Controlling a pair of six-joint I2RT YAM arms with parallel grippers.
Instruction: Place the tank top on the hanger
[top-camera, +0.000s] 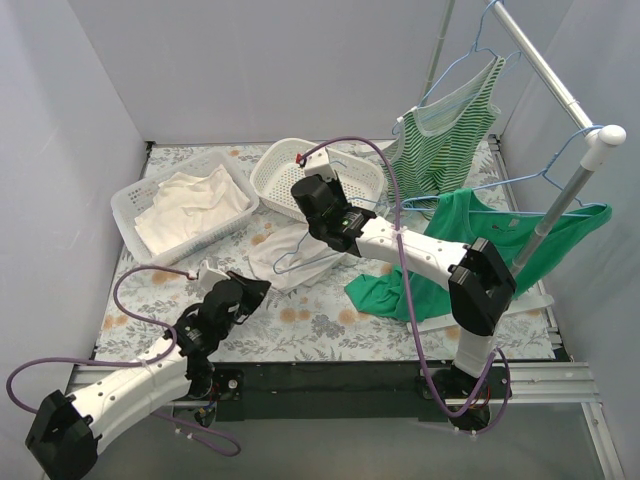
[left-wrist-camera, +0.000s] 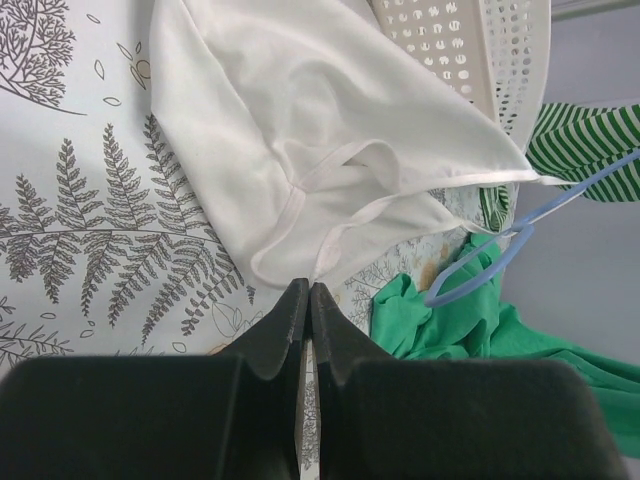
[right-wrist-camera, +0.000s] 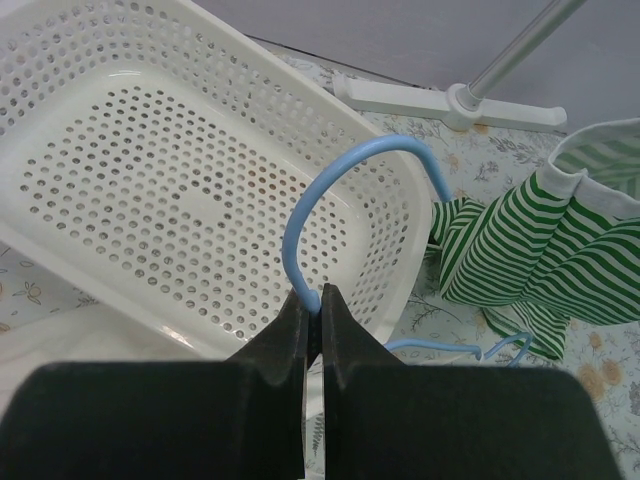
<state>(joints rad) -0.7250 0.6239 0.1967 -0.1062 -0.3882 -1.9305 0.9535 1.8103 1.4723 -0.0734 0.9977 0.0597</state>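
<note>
Right wrist view shows the right gripper (right-wrist-camera: 320, 298) clenched on the hook of the light-blue hanger (right-wrist-camera: 335, 172) at frame centre, before the perforated basket (right-wrist-camera: 150, 160), while the left gripper (left-wrist-camera: 309, 300) pinches a strap of the white tank top (left-wrist-camera: 330, 120) spread across its upper frame on the fern-print table (left-wrist-camera: 80, 230).

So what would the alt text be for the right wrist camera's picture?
The right hand is shut on the curved hook of a light-blue wire hanger. Behind it lies an empty white perforated basket, with a green-and-white striped top to the right.
</note>
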